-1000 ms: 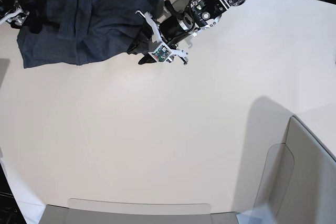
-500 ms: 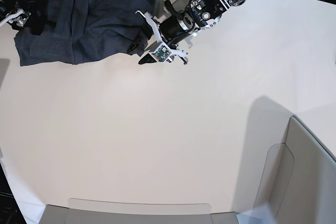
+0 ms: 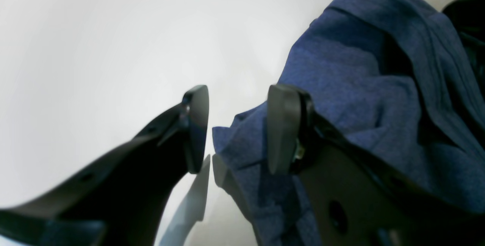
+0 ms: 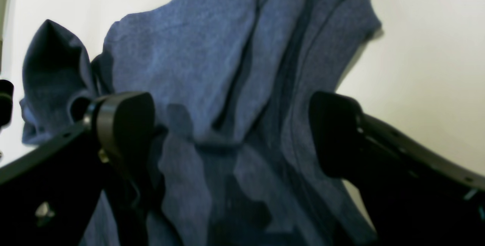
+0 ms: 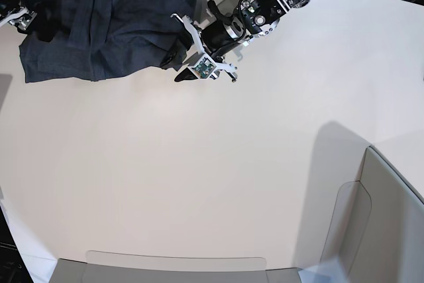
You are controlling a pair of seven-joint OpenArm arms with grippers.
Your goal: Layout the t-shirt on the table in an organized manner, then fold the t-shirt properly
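Two arms are in play, and the whole next move hangs on how the t-shirt (image 5: 136,28) sits relative to each of them. It's bunched up at the upper left of the base view, lying on the table (image 5: 199,164), and as it lies it runs more side to side than up and down in the frame, though it's so rumpled I wouldn't swear to a proper long axis. The left gripper (image 3: 238,130) is right at its right-hand end: in the base view the fingers sit by the lower right corner of the cloth, so the shirt goes off to the left and up from there. Its jaws are spread, and in the left wrist view a peak of fabric pokes up around the gap, with one finger over the cloth and the other over bare tabletop. Doesn't look like a grip to me. The right gripper (image 4: 233,136) is over the other end, far upper left, spread really wide with folds running between its fingers, nothing pinched that I can see. So each arm is nearest its own end, and I'd guess the job is still flattening, not folding. If the left closes here, it should get that corner; the right looks likelier to grab a messy wad.
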